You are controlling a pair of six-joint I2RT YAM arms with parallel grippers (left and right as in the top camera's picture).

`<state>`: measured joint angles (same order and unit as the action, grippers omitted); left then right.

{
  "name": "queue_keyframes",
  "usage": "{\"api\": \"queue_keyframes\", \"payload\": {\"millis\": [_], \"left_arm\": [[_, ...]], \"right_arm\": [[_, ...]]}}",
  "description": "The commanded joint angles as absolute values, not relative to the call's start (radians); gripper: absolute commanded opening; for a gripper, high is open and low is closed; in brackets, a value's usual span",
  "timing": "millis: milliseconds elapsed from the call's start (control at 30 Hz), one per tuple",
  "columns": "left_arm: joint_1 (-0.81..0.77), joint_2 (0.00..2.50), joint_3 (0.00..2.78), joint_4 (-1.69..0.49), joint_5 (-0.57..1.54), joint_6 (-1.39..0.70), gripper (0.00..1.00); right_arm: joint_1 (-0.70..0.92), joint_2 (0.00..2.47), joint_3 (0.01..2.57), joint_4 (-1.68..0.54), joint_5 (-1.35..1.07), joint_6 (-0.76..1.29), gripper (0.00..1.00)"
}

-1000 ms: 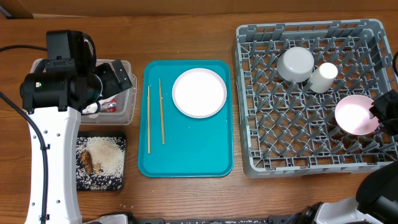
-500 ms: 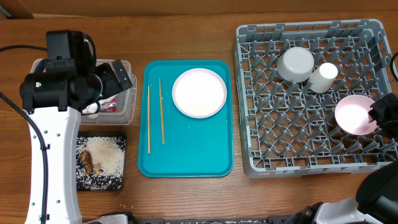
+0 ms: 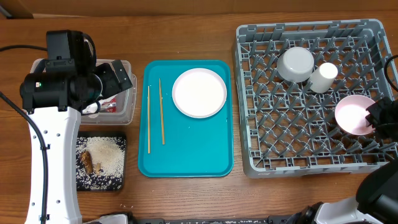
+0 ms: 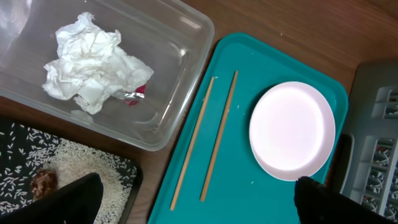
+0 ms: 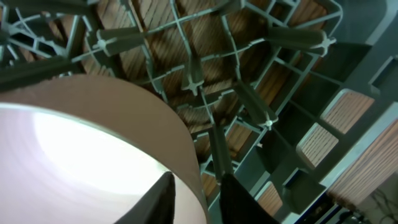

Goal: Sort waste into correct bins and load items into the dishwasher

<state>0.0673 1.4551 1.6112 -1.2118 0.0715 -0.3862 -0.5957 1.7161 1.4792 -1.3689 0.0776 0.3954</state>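
Note:
My right gripper (image 5: 198,179) has a finger on each side of the rim of a pale pink-white bowl (image 5: 87,143), which sits in the grey dishwasher rack (image 3: 298,137) at its right side (image 3: 354,115). Another white bowl (image 3: 296,64) and a cup (image 3: 323,78) lie in the rack's far part. My left gripper (image 4: 198,180) hangs open over the clear tub (image 4: 180,68), which holds the napkin (image 4: 93,68) and red wrapper (image 4: 135,93). The plate (image 3: 199,93) and chopsticks (image 3: 161,112) rest on the teal tray (image 3: 193,152).
A black tray (image 3: 123,180) with rice (image 3: 106,152) and a brown scrap (image 3: 86,162) lies in front of the tub. The left arm's white body (image 3: 53,155) stands over the table's left edge.
The right gripper's jaws have narrowed around the bowl's rim. The bowl, the left arm and everything else stay where they were.

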Motion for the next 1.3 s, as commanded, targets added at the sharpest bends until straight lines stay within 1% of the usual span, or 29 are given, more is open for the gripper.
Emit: {"api": "queue_keyframes", "payload": {"millis": [0,67,100,133,167,433,633,767,867,933,1000,1067,1133,1200,1267], "left_arm": [[0.065,1.453,1.625,-1.211,0.071,-0.393,1.00],[0.065,1.453,1.625,-1.211,0.071,-0.393,1.00],[0.065,1.453,1.625,-1.211,0.071,-0.393,1.00],[0.065,1.453,1.625,-1.211,0.071,-0.393,1.00],[0.065,1.453,1.625,-1.211,0.071,-0.393,1.00],[0.065,1.453,1.625,-1.211,0.071,-0.393,1.00],[0.065,1.453,1.625,-1.211,0.071,-0.393,1.00],[0.065,1.453,1.625,-1.211,0.071,-0.393,1.00],[0.065,1.453,1.625,-1.211,0.071,-0.393,1.00],[0.065,1.453,1.625,-1.211,0.071,-0.393,1.00],[0.065,1.453,1.625,-1.211,0.071,-0.393,1.00],[0.065,1.453,1.625,-1.211,0.071,-0.393,1.00],[0.065,1.453,1.625,-1.211,0.071,-0.393,1.00],[0.065,1.453,1.625,-1.211,0.071,-0.393,1.00],[0.065,1.453,1.625,-1.211,0.071,-0.393,1.00]], "right_arm": [[-0.601,1.713,1.483,-1.362,0.089,0.393,0.19],[-0.602,1.713,1.483,-1.362,0.089,0.393,0.16],[-0.601,1.713,1.483,-1.362,0.089,0.393,0.12],[-0.601,1.713,1.483,-1.362,0.089,0.393,0.05],[-0.601,1.713,1.483,-1.362,0.089,0.393,0.04],[-0.578,1.656,1.488,-1.365,0.095,0.397,0.04],[-0.484,1.529,1.494,-1.389,0.227,0.437,0.04],[-0.380,1.482,1.494,-1.452,0.383,0.508,0.04],[-0.291,1.481,1.496,-1.528,0.456,0.531,0.04],[-0.236,1.481,1.496,-1.571,0.547,0.575,0.04],[-0.166,1.481,1.496,-1.599,0.675,0.577,0.04],[-0.124,1.481,1.496,-1.608,0.750,0.572,0.04],[-0.088,1.481,1.496,-1.626,0.786,0.495,0.04],[-0.043,1.482,1.496,-1.626,0.785,0.325,0.04],[-0.004,1.482,1.496,-1.610,0.787,0.202,0.04]]}}
